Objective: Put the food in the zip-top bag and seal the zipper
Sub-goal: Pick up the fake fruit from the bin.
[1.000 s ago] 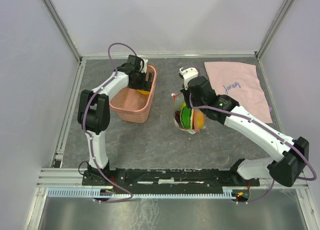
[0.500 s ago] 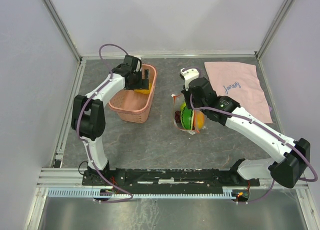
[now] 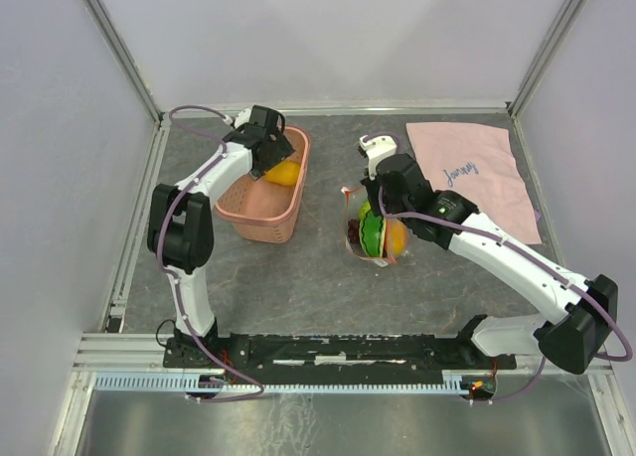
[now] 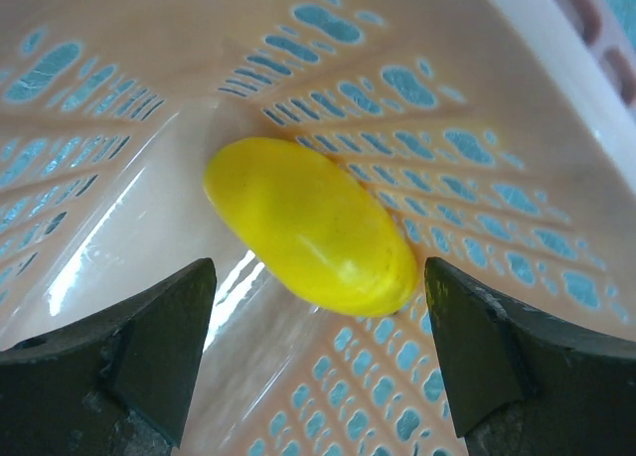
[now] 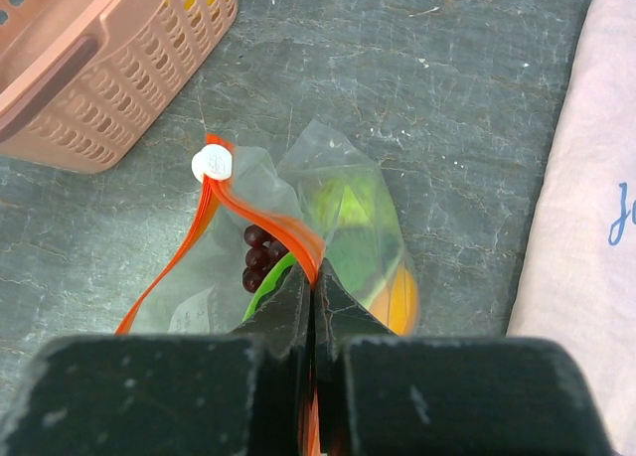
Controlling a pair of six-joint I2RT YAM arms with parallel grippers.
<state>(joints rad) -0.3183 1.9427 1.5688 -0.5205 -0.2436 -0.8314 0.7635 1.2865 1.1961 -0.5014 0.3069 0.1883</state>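
**Bag pinched at the mouth, one yellow fruit in the basket**

Containers first. The pink slotted basket (image 3: 260, 203) sits on the far left of the table (image 3: 298, 287). In it I can see one thing: a yellow fruit (image 4: 310, 228), lying on the floor of the basket against the wall. The clear zip-top bag (image 5: 338, 178) is mid-table, just right of the basket. It is loaded: a dark grape bunch (image 5: 260, 252), a green piece (image 5: 348, 228) and an orange fruit (image 5: 399, 299) all show through the plastic. The red-orange zipper (image 5: 258, 213) gapes in a V, with its white slider (image 5: 211, 164) at the end nearer the basket. The pink cloth (image 3: 477, 173) lies flat on the far right, apart from the bag.

Now the changes. Over the last second the left arm has swung its wrist back and leftward over the basket's far rim, so from above the yellow fruit is much more exposed than it was. The right arm, the bag and the cloth look just as they did.

On to the hands. The left gripper (image 4: 318, 322) is spread wide down inside the basket. The yellow fruit lies just beyond the fingertips, centred in the gap, and neither finger touches it. The right gripper (image 5: 313, 297) is clamped tight on the zipper strip, with the bag's food directly below and ahead of its closed fingers.
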